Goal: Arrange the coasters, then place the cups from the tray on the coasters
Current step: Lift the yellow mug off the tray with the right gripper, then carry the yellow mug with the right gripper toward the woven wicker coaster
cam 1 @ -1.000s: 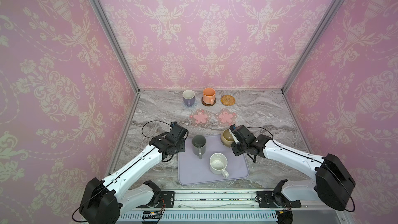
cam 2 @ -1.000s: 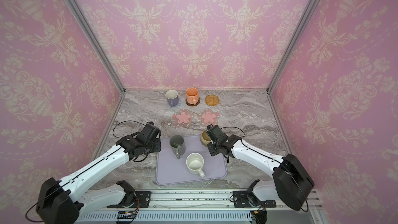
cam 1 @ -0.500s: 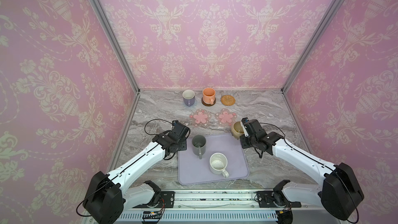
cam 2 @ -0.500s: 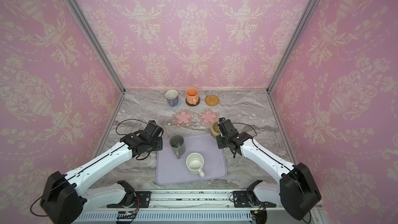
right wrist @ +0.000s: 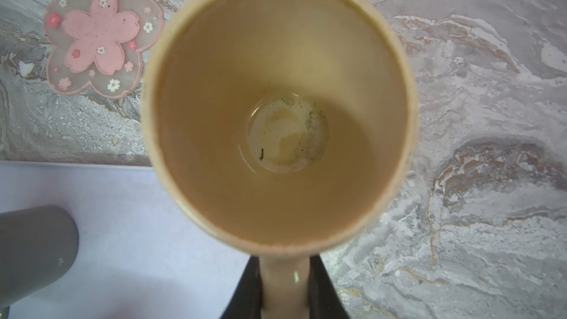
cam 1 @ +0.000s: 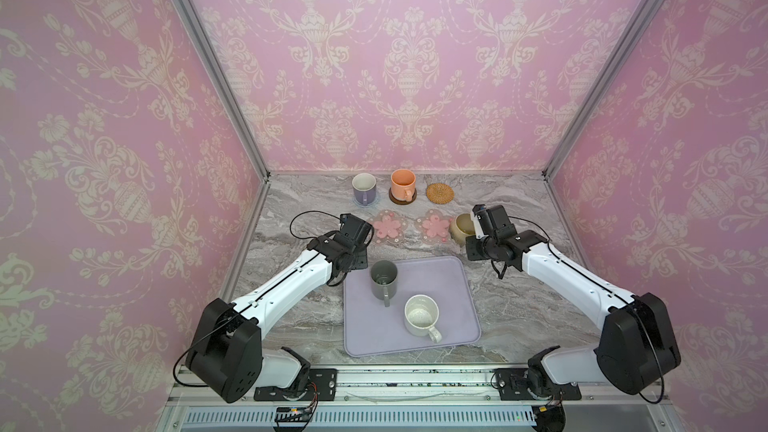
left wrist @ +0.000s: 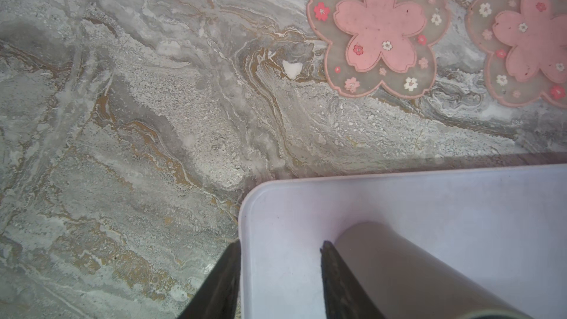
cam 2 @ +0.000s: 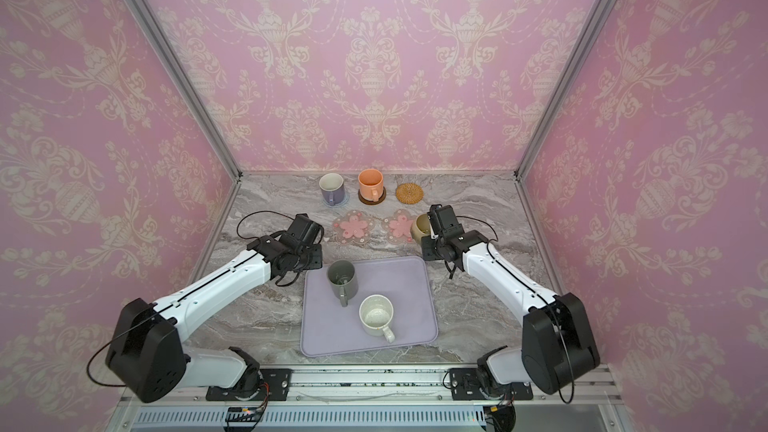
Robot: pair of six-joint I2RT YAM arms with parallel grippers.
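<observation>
My right gripper [right wrist: 283,274] is shut on the handle of the beige cup [right wrist: 276,112] and holds it upright, just right of the right-hand pink flower coaster [cam 1: 435,227]. A second pink flower coaster [cam 1: 388,228] lies to its left. The dark grey cup [cam 1: 383,278] and the white speckled cup [cam 1: 420,315] stand on the lavender tray [cam 1: 440,284]. My left gripper [left wrist: 279,243] is open over the tray's far left corner, one finger close beside the dark grey cup [left wrist: 399,271]. At the back, the lavender cup [cam 1: 364,188] sits on a light blue coaster and the orange cup [cam 1: 402,184] on a dark brown one.
A woven rattan coaster [cam 1: 439,193] lies bare at the back, right of the orange cup. Pink patterned walls close in the marble table [cam 1: 519,284] on three sides. Bare marble shows left of the tray and on the right, under my right arm.
My right gripper has carried the beige cup from the tray's far right corner out toward the back right, beside the right pink coaster. My left gripper has shifted slightly away and rightward.
</observation>
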